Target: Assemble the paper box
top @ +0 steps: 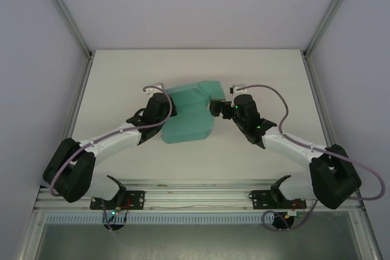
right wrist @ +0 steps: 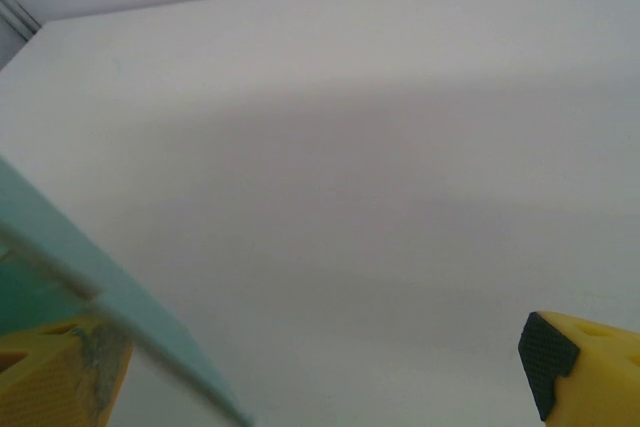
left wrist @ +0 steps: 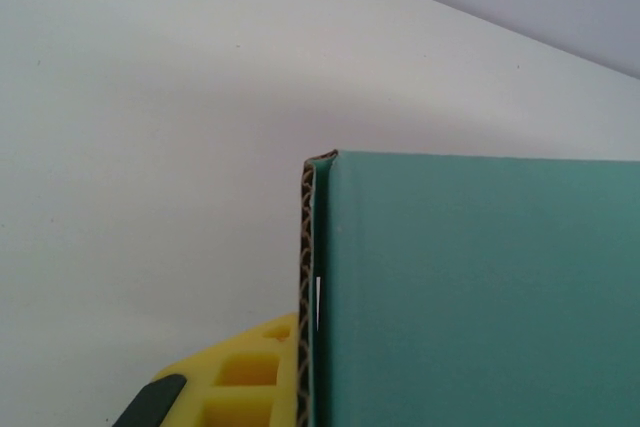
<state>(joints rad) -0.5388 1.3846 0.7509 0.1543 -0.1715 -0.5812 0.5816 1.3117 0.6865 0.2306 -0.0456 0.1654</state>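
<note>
Abutting left gripper [top: 170,106] — perhaps pinched — paper box [top: 191,117]

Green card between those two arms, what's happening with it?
Two robot arms are working on a teal box, not yet closed up, at the middle of the table. The left end effector is at its left edge, one finger beside an upright panel; whether it grips is unclear. The right end effector is at the right edge, open, the card lying against one finger.
</note>
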